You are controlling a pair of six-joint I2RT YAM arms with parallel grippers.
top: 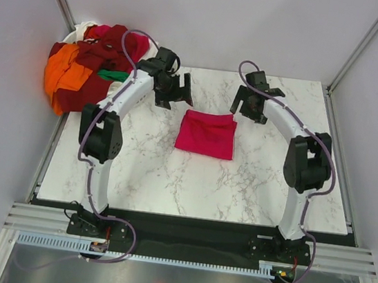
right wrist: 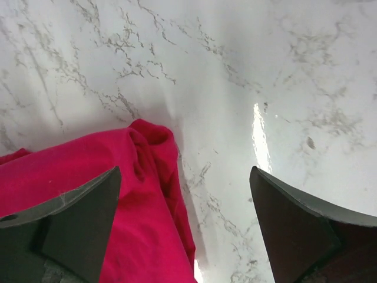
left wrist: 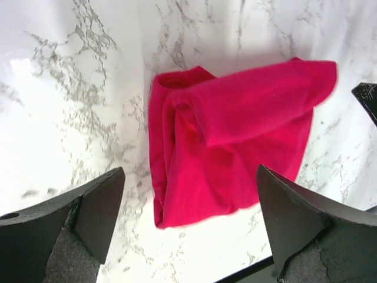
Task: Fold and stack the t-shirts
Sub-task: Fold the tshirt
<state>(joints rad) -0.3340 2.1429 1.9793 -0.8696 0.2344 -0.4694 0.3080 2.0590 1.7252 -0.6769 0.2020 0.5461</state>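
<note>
A crimson-pink t-shirt (top: 207, 134) lies folded into a rough square on the marble table, between my two grippers. It also shows in the left wrist view (left wrist: 230, 141) and in the right wrist view (right wrist: 88, 188). My left gripper (top: 176, 92) hangs open and empty above the shirt's far left corner. My right gripper (top: 248, 107) hangs open and empty above its far right corner. A heap of other t-shirts, dark maroon (top: 98, 67), orange (top: 64, 73), green (top: 114, 75) and white, is piled at the far left.
The heap sits in a white basket (top: 80, 29) off the table's far left corner. Grey walls close in the table (top: 190, 183) at left, back and right. The arm bases stand at the near edge.
</note>
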